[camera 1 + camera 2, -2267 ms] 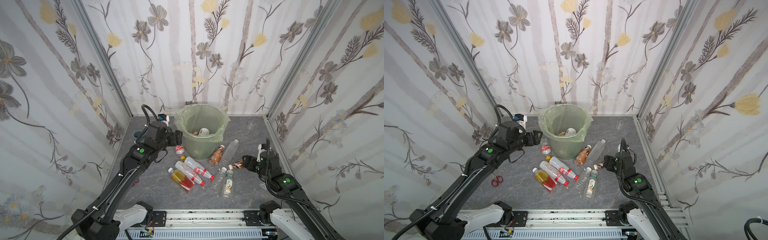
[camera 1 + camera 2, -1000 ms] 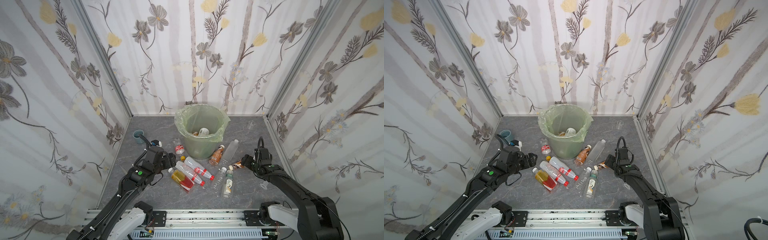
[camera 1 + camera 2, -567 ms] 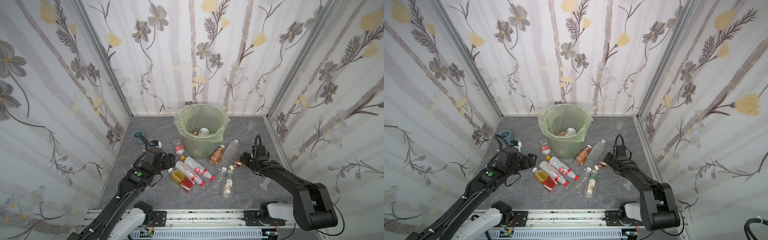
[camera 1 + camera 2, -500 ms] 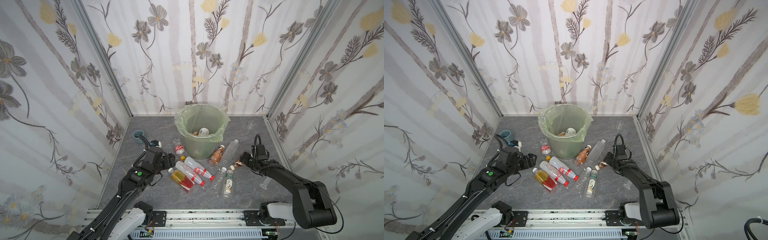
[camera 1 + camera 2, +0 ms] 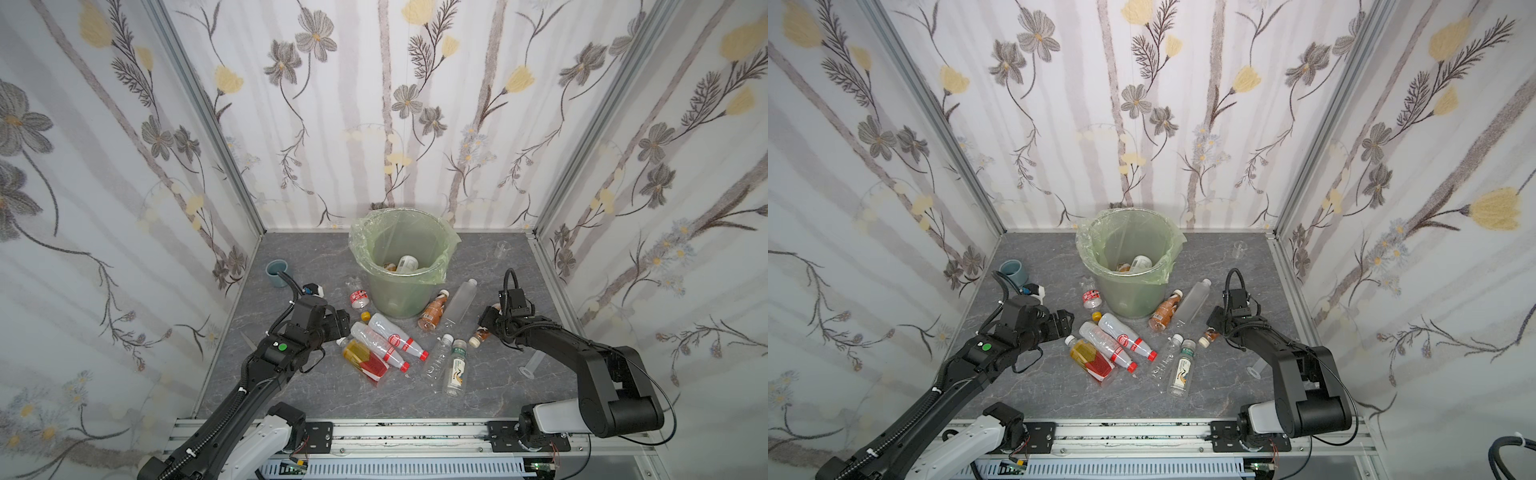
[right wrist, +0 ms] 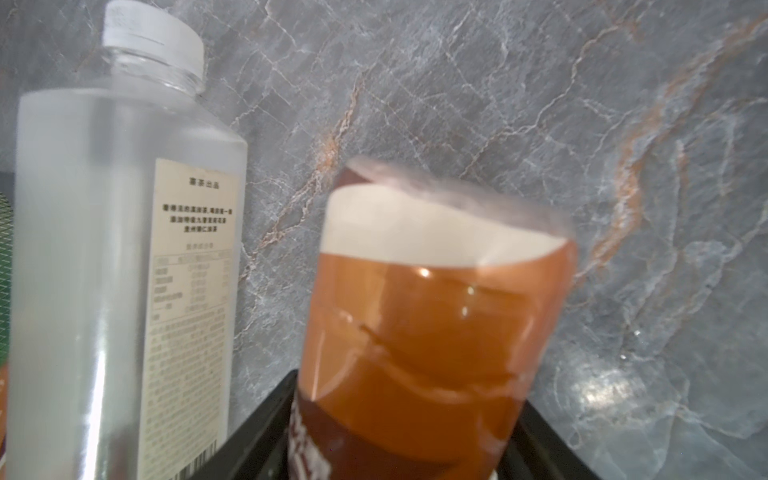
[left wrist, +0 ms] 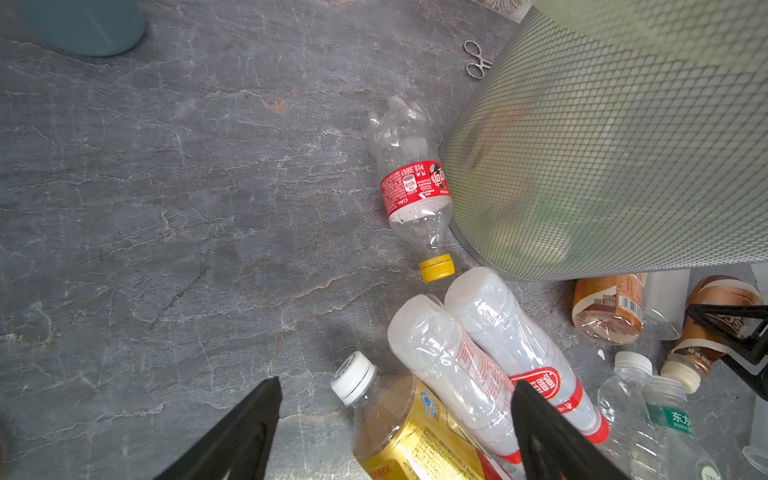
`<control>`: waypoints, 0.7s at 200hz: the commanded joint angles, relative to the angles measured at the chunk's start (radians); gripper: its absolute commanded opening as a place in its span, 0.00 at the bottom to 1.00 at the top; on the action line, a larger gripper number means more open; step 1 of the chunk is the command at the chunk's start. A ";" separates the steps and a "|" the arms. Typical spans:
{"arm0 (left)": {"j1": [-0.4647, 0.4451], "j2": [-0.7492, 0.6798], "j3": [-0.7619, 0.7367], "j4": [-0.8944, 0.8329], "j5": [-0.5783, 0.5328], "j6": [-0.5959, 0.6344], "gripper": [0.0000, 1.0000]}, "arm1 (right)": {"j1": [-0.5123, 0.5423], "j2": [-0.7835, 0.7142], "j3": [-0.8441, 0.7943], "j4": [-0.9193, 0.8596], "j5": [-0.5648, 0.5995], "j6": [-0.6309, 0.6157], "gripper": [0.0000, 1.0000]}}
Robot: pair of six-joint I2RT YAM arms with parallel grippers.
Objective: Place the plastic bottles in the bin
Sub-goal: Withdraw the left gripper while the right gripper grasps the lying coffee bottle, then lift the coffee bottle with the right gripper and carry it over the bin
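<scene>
**Even light overhead, soft focus at the wrists**

You are looking at bright, diffuse light from above in both top views. The floral walls (image 5: pixel 124 208) read pale, and shadows on the grey table (image 5: pixel 316 399) are faint and soft-edged. The wide lens splays the corner posts outward toward the upper edges. In the left wrist view the stone is crisp, while the bin (image 7: pixel 623 145), close to the lens, blurs along its upper part. In the right wrist view the brown bottle (image 6: pixel 428 324) is smeared, its white band ghosted. The frosted bottle (image 6: pixel 83 270) beside it is mildly soft, and a glare patch shines on the stone.
</scene>
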 commanded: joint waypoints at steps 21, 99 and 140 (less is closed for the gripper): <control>0.009 -0.007 -0.017 0.042 -0.005 0.001 0.89 | 0.005 0.020 0.039 0.007 0.044 -0.017 0.60; 0.026 -0.006 -0.040 0.067 -0.010 -0.005 0.93 | 0.022 -0.063 0.128 -0.111 0.155 -0.114 0.51; 0.031 -0.020 -0.048 0.070 -0.018 -0.003 0.93 | 0.038 -0.191 0.238 -0.204 0.179 -0.209 0.51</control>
